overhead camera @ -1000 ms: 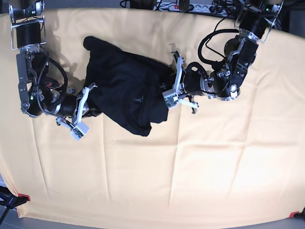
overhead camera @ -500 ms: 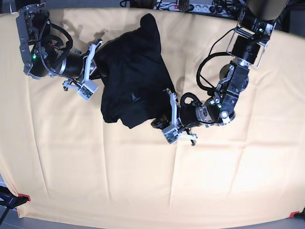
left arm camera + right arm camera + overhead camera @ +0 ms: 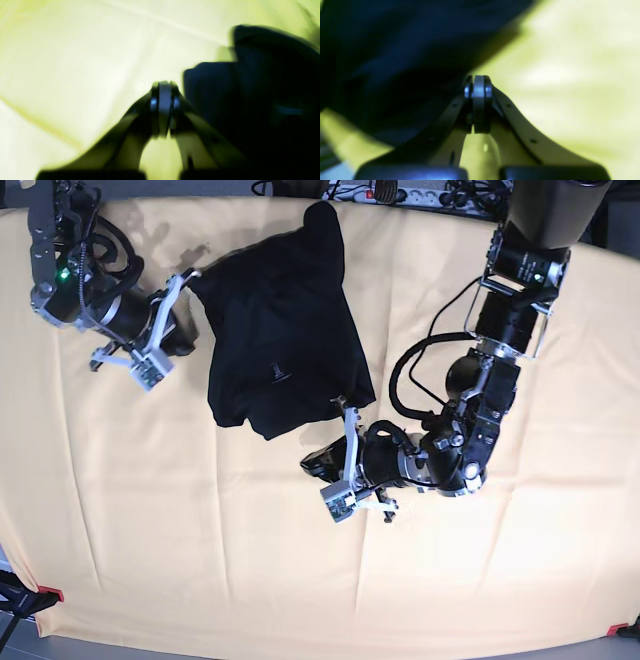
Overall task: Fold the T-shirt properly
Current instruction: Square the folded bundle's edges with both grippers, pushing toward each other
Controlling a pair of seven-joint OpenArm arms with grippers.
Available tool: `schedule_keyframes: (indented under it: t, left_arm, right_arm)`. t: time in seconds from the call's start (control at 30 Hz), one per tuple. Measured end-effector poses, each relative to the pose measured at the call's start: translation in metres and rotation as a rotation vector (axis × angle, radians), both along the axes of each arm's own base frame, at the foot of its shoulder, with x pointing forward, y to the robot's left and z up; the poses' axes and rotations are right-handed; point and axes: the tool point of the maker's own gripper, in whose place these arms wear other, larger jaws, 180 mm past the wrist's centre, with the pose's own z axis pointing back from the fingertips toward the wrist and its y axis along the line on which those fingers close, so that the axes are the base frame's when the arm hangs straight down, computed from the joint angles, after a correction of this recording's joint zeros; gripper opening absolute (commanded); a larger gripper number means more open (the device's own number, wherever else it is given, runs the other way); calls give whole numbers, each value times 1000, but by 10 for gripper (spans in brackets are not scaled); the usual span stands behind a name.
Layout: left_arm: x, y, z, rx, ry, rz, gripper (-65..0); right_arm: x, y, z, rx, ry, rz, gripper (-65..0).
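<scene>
We see a table covered edge to edge with a yellow-orange cloth [image 3: 200, 560], creased in long soft lines and clipped at the near corners with red clamps [image 3: 48, 593]. Past the far edge a white power strip [image 3: 400, 192] and a tangle of dark cables sit against a dim background; little else of the room shows.

The shirt [image 3: 285, 330] lies bunched in the far middle of the table, a lumpy black mass rather than a flat spread. Its long axis runs from the far edge, where a rounded end pokes up by the power strip, down toward the near side and slightly to the base view's left, ending in a ragged hem. A small pale mark [image 3: 277, 370] sits near its centre; we cannot read anything on it, and no other writing is legible.

The right gripper [image 3: 183, 280] is at the shirt's far-left edge, and in its wrist view the jaws are pressed together, with dark cloth lying just beside the tips; whether any fabric is pinched we cannot tell. The left gripper [image 3: 340, 408] is at the shirt's near-right corner, jaws likewise closed tip to tip in its blurred wrist view, the shirt [image 3: 262, 100] beside them, a grip not discernible.
</scene>
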Motion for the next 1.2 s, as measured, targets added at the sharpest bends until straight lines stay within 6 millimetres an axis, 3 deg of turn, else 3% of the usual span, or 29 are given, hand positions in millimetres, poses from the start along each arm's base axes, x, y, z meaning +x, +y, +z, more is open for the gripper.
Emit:
schedule_keyframes:
  t: [0.1,0.17,0.3,0.43,0.57,0.77,0.93,1.07,1.2]
  left_arm:
    - [-24,21,-4,99,68,-50,-650]
    - [-37,35,-4,144,97,-78,-650]
    - [-55,59,-4,185,112,-99,-650]
    - [-70,88,-36,225,246,46,-650]
    - [-75,101,-61,253,268,170,-650]
    - [-99,62,-74,130,259,132,-650]
    - [-86,42,-71,116,155,138,-650]
    - [-76,40,-69,116,92,149,-650]
    - [-59,43,-65,111,43,166,-650]
  right_arm:
    - [5,-35,0,-82,12,-120,-650]
    - [0,-44,-2,-90,37,-142,-650]
    - [-25,-25,-11,-26,107,-34,-650]
    - [-47,-16,-20,23,171,-2,-650]
    - [-50,-8,-17,56,156,31,-650]
    - [-48,0,-14,101,144,31,-650]
    - [-55,22,-16,165,137,60,-650]
    - [-75,34,-25,205,182,58,-650]
    - [-81,49,-27,263,194,37,-650]
